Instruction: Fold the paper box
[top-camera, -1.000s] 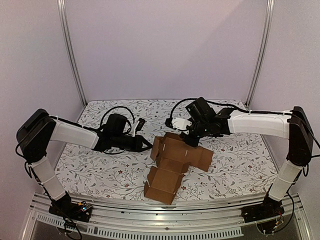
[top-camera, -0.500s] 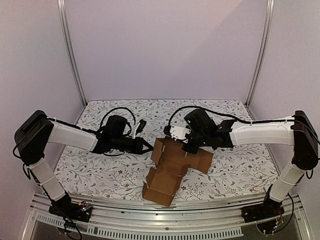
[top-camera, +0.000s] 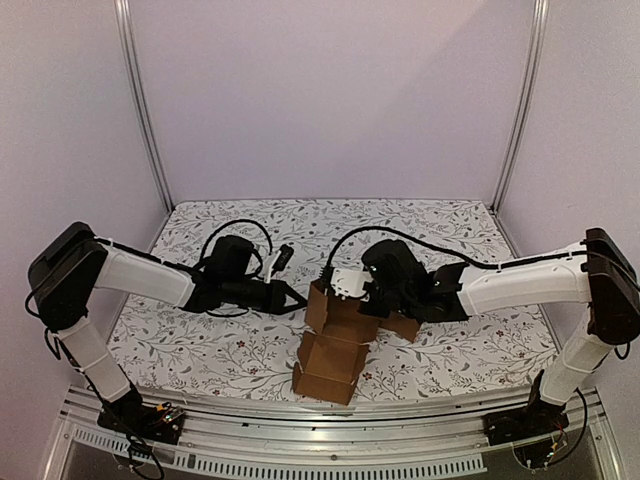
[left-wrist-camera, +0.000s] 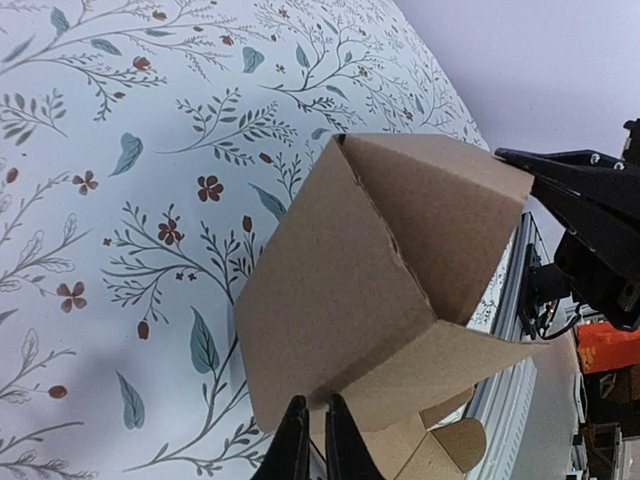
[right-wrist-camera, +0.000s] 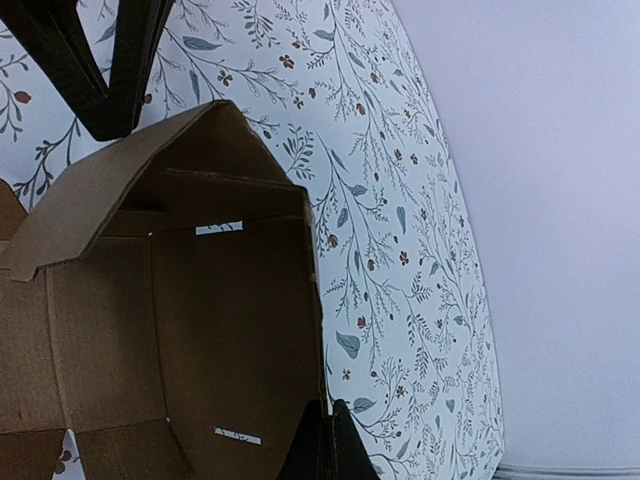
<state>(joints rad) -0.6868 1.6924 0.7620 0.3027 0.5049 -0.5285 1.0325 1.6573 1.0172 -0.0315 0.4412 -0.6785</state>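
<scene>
Brown cardboard, plain: the paper box (top-camera: 335, 340) is sitting mid-table on the floral cloth (top-camera: 200, 340), between the two arms and nearer the front edge.

Progress, my read: roughly half done.
- Far end is standing up as a squarish shell. Walls are rising and a corner is forming, per the left wrist view.
- Near end is lying lower, with flaps (top-camera: 322, 378) hanging open toward the rail.
- Two slots (right-wrist-camera: 219, 228) in the inner panel are showing empty, so no tabs are tucked.
- A pointed flap (right-wrist-camera: 130, 170) is leaning over the opening, not locked.
- Left to do, I am guessing: closing the remaining walls, pushing tabs into slots, squaring it up.

Grippers:
- The left gripper (left-wrist-camera: 317, 425) is holding its fingers almost together, only a sliver between them. The tips are meeting the lower edge of the box's outer wall, so it looks to be pinching that edge.
- The right gripper (right-wrist-camera: 328, 430) is pressing its fingers tight together at the rim of the inner wall. It appears to be nipping the cardboard there, though the contact is sitting right at the frame's bottom.

Writing: none. The box is showing no print, logo or label on any face in view, and nothing else legible is turning up in the three views.
</scene>
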